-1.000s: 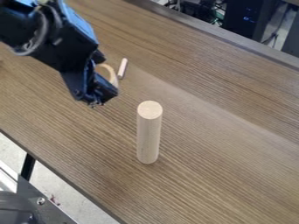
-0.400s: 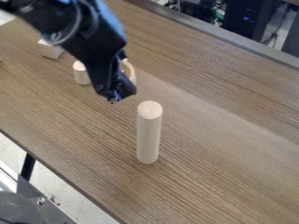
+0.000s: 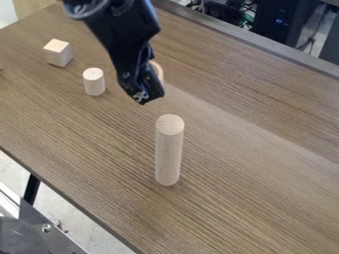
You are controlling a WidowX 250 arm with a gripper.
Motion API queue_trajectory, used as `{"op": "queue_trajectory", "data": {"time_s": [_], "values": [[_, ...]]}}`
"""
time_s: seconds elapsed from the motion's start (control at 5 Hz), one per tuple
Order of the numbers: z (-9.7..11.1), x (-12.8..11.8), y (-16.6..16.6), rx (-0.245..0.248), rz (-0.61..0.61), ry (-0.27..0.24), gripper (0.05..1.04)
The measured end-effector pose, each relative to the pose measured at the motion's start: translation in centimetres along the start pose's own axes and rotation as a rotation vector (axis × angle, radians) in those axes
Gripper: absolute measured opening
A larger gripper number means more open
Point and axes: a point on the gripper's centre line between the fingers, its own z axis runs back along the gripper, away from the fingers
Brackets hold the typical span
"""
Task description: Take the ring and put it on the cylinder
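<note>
While your claw point(image 3: 149, 93) grasps the wooden ring point(image 3: 159, 71), partly hidden behind it, you see both near the tall wooden cylinder point(image 3: 169, 154), up and left in the view. That cylinder stands upright on your bench point(image 3: 258, 168); a short wooden cylinder point(image 3: 94, 83) and wooden cube point(image 3: 58, 53) sit farther left.

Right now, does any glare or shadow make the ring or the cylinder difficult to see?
Camera view: a soft pale sheen crosses the table to the right of the cylinder, whose top looks brighter than its side; the ring is partly hidden by the dark claw, not by glare.
</note>
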Motion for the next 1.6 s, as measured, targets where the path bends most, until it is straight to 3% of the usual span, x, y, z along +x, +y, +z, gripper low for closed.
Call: {"op": "queue_trajectory", "data": {"time_s": [0.6, 1.6], "values": [[-0.4, 0.2, -2.4, -0.079, -0.038, 0.005, 0.771], [-2.3, 0.8, -3.4, -0.126, -0.028, 0.007, 0.772]]}}
